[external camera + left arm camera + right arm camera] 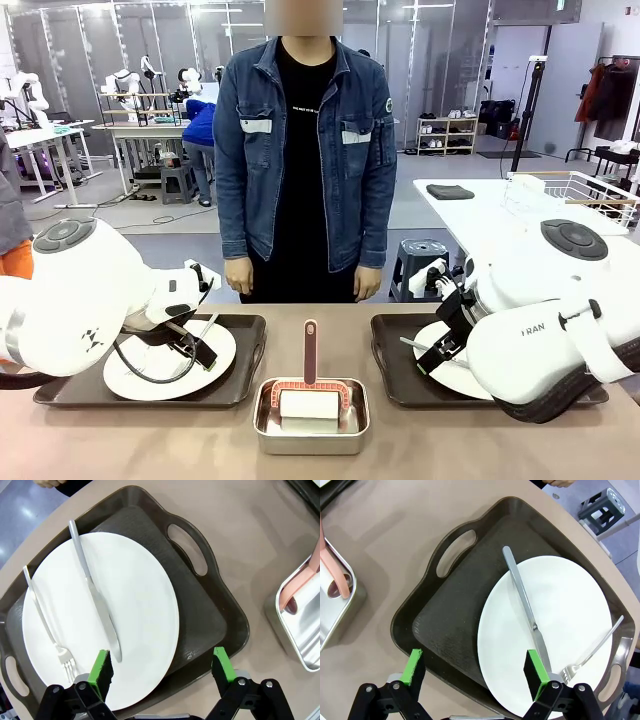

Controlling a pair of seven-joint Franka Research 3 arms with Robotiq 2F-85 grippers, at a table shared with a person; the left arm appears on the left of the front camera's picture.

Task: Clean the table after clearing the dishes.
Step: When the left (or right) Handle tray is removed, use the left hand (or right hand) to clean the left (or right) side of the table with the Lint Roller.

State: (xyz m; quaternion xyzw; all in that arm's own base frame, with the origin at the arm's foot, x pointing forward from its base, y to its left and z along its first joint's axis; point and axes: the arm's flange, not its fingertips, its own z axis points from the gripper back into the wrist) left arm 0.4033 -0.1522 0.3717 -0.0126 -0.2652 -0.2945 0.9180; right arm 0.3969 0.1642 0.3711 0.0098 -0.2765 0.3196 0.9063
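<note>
One plate [135,625] is lying under the left gripper [161,667], a second plate [565,625] under the right gripper [474,667], each on a dark tray [210,615] with one knife [95,600] and one fork [45,620], on the table [150,445]. Both grippers are hovering, jaws spread wide, holding nothing. I think clearing is only starting; next, each needs to grip a tray rim. One steel pan [262,420] is sitting between them.

A steel pan [311,445] holds a pink-handled roller with a white head [309,404]. Behind it stands a person in a denim jacket [305,150], with a grey stool [418,262] nearby.
</note>
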